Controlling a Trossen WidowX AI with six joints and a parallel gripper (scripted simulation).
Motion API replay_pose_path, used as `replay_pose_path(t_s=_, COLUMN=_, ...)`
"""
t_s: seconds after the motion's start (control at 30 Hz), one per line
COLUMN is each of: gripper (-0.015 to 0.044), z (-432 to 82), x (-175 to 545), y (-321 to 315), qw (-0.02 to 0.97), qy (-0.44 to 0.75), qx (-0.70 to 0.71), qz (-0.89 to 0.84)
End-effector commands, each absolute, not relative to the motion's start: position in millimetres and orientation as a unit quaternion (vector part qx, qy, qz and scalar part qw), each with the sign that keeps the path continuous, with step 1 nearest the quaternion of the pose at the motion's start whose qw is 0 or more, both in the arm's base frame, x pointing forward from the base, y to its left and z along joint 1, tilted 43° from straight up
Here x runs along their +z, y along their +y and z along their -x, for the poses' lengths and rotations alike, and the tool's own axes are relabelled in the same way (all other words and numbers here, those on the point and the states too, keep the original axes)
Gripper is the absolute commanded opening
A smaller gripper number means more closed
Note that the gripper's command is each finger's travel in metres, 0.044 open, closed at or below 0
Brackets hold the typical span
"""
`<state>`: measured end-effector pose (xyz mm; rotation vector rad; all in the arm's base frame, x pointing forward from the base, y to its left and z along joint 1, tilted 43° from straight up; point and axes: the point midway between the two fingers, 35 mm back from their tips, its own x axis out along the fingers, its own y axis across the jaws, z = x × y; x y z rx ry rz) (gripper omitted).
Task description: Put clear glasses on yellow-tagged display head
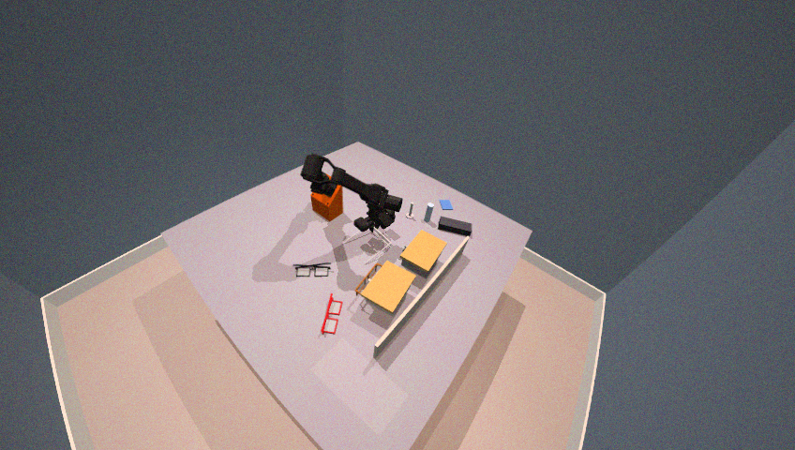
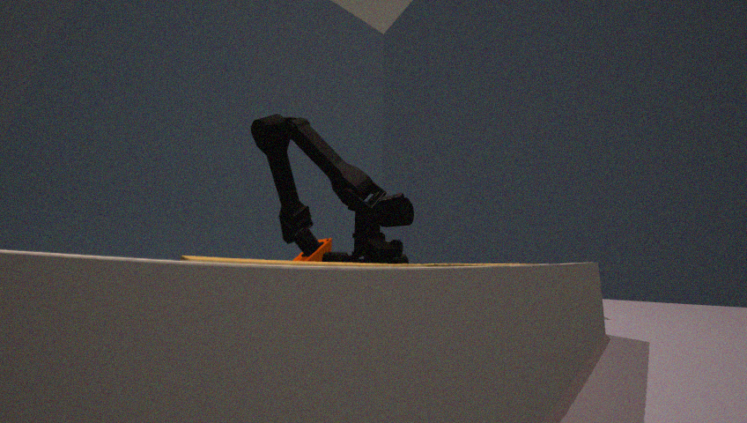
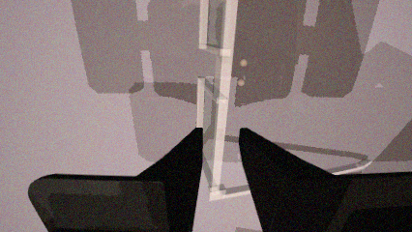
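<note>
The clear glasses (image 1: 382, 236) (image 3: 224, 72) are under my gripper (image 1: 372, 227) (image 3: 220, 134), with a temple reaching to the right in the wrist view. My fingers are slightly apart, with a gap on both sides of the glasses' front bar between them. Two display heads show as blocks with orange-yellow tops, one farther back (image 1: 425, 249) and one nearer (image 1: 388, 284). The nearer one has brown glasses (image 1: 367, 277) at its left side. I cannot make out a yellow tag on either. In the exterior view the fingertips and glasses are hidden.
A long pale wall (image 1: 421, 295) stands right of the heads. Black glasses (image 1: 312, 267) and red glasses (image 1: 327, 315) lie on the table (image 1: 223, 239). A black box (image 1: 454, 225), a grey cylinder (image 1: 428, 212), a small stand (image 1: 410, 210) and a blue flat piece (image 1: 446, 204) are behind the heads.
</note>
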<state>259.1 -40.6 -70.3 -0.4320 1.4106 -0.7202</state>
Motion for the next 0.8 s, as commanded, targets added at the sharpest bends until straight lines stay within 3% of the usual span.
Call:
replay_pose_path(t_s=0.0, gripper=0.0107, z=-257, x=-67, y=-42, qw=0.680, qy=0.630, qx=-0.321, qz=0.196)
replay_pose_path(t_s=0.37, gripper=0.0107, z=-256, x=-61, y=-43, qw=0.679, qy=0.630, qx=-0.321, qz=0.198)
replay_pose_path(t_s=0.73, gripper=0.0107, z=-258, x=-34, y=-1, qw=0.679, qy=0.630, qx=-0.320, qz=0.197)
replay_pose_path(t_s=0.77, gripper=0.0134, z=-260, x=-38, y=-6, qw=0.683, qy=0.627, qx=-0.317, qz=0.201)
